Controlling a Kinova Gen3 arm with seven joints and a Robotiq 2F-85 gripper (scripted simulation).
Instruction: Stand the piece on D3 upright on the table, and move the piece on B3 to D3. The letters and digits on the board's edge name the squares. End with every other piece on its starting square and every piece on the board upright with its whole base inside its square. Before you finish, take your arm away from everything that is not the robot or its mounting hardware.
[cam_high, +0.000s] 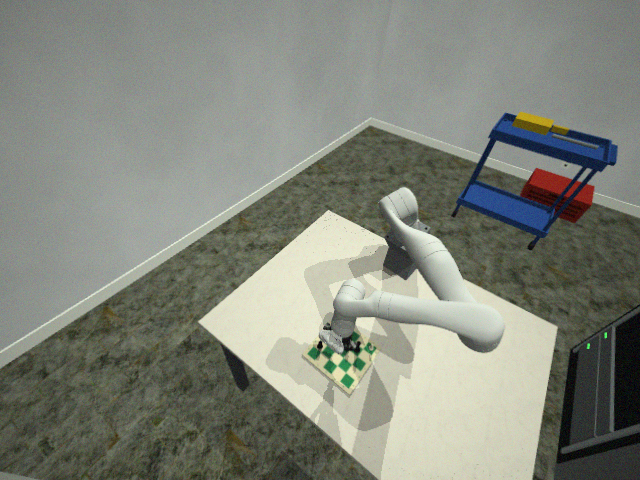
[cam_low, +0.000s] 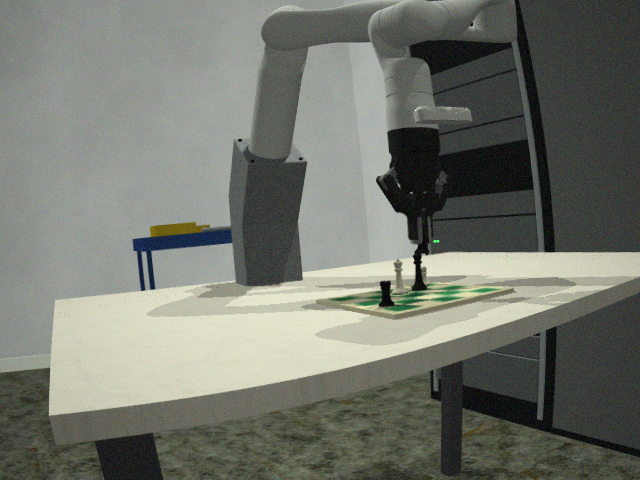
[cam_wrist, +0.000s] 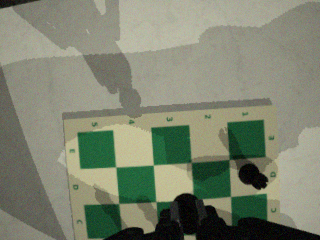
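With our fingers (cam_low: 413, 229) clamped on the black piece (cam_low: 424, 248) (cam_wrist: 188, 214), we hold it upright above the board (cam_high: 325, 373) (cam_low: 356, 308) (cam_wrist: 187, 119), presumably to free D3 for B3's piece and stand this one beside the board on the tabletop (cam_high: 465, 387) (cam_low: 206, 351) (cam_wrist: 165, 75).

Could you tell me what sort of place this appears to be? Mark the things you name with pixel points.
Probably a robotics lab or workshop: a robot arm (cam_high: 439, 268) (cam_low: 279, 98) is mounted by a table (cam_high: 465, 403) (cam_low: 180, 351), with a blue utility cart (cam_high: 504, 206) (cam_low: 180, 240) and a red box (cam_high: 550, 180) nearby.
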